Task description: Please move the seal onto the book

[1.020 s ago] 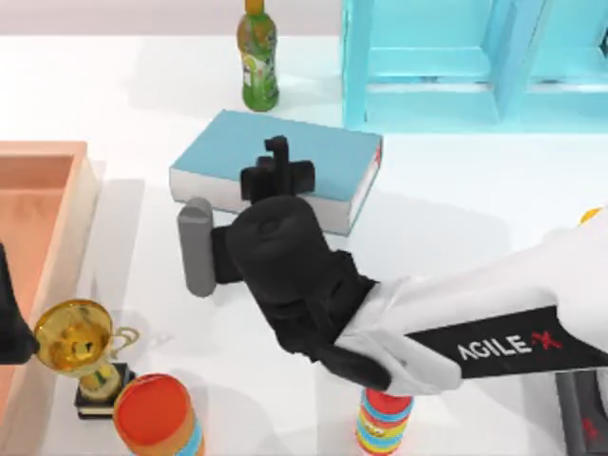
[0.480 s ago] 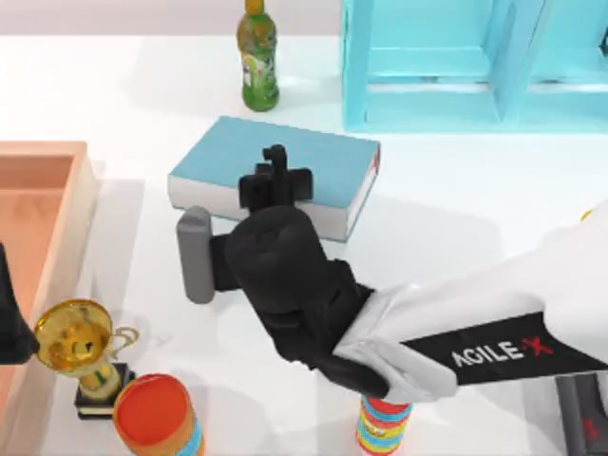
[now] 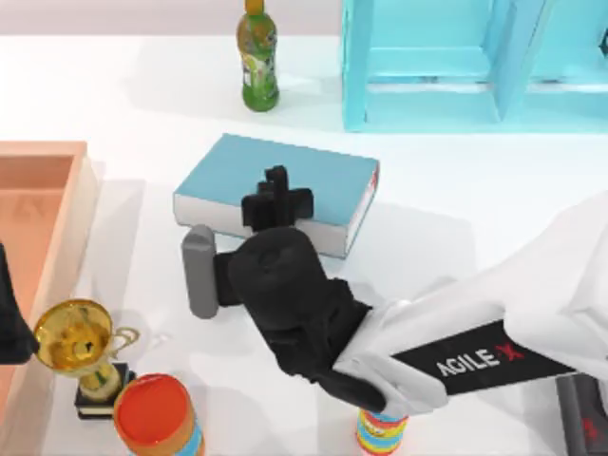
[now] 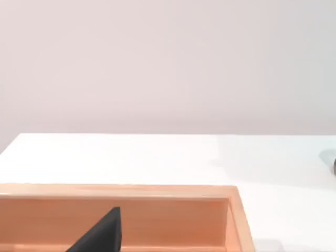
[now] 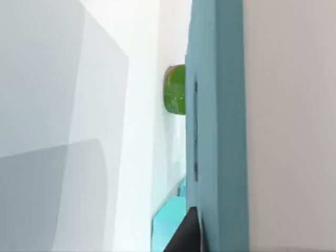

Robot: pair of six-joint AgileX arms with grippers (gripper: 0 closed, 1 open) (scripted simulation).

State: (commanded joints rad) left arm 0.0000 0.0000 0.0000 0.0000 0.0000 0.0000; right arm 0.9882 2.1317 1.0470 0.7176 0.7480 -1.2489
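The left arm [image 3: 8,328] is parked at the table's [image 3: 142,95] left edge, above the near part of a wooden tray [image 3: 43,152] whose far rim also shows in the left wrist view; whether its gripper is open or closed cannot be told. Just right of the tray, near the front edge, stands a gold trophy [image 3: 76,342], and just beside it, nearer still, is a can with an orange lid [image 3: 152,410]. Right of these, around the middle of the table, the book is held up by the right gripper, teal cover up and white page edges toward the near side, set a little askew to the table's edges. The right gripper [image 3: 276,198] grips the book's near edge, pointing toward the far side, with its black wrist and a grey block [image 3: 199,271] on the wrist's left side just near of the book. Where the seal is cannot be told, since the gripper covers the patch of cover beneath it. Far of the book stands a green bottle [image 3: 257,57]. To its right, at the far edge, is a light blue shelf [image 3: 427,66]. The white right arm [image 3: 475,351] reaches in from the near right, passing over a striped cylinder [image 3: 380,429] at the front edge.
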